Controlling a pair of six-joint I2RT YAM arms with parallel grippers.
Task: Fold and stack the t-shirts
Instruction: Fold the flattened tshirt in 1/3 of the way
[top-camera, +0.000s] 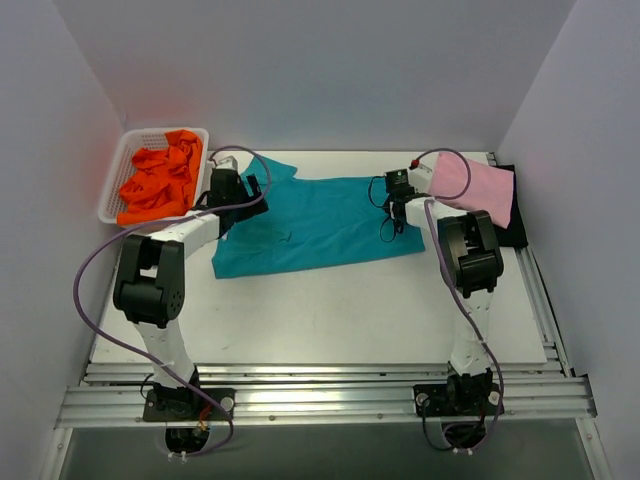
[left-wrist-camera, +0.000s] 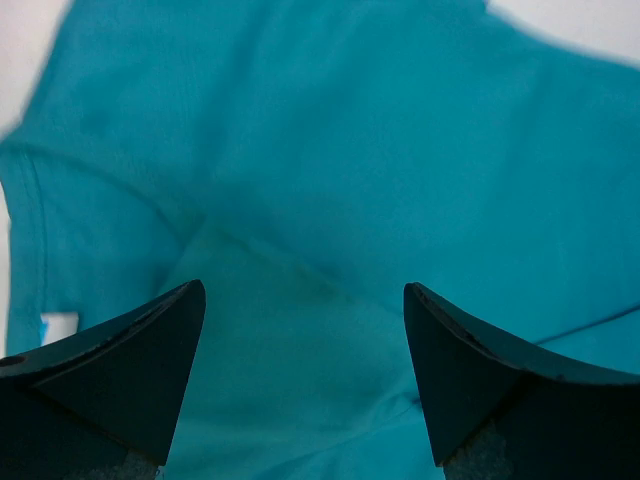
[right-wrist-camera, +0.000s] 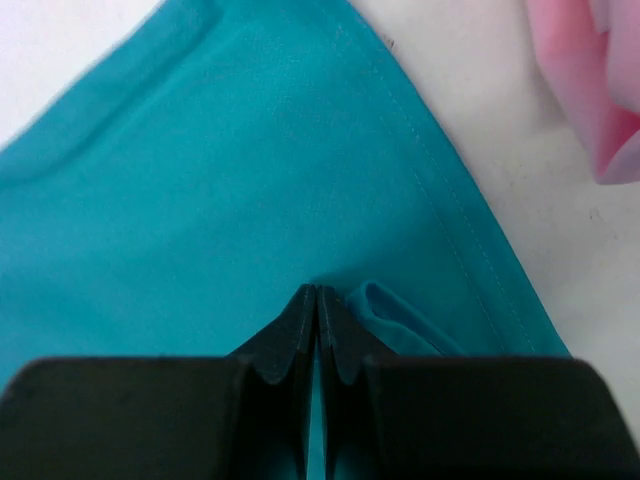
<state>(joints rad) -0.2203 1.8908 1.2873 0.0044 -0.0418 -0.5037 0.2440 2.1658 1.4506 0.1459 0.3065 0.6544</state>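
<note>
The teal t-shirt (top-camera: 310, 225) lies spread flat across the middle of the table. My left gripper (top-camera: 255, 190) is open just above its left end; in the left wrist view the gripper (left-wrist-camera: 300, 290) has teal cloth (left-wrist-camera: 350, 150) between the spread fingers, untouched. My right gripper (top-camera: 392, 222) is at the shirt's right edge. In the right wrist view the gripper (right-wrist-camera: 317, 290) is shut on a pinch of the teal t-shirt (right-wrist-camera: 250, 180), and a small fold bulges beside it. A folded pink t-shirt (top-camera: 475, 190) lies on a black t-shirt (top-camera: 518, 225) at the far right.
A white mesh basket (top-camera: 112, 185) at the back left holds crumpled orange t-shirts (top-camera: 160, 180). The pink shirt's edge (right-wrist-camera: 590, 80) shows close to my right gripper. White walls enclose the table on three sides. A metal rail runs along the near edge.
</note>
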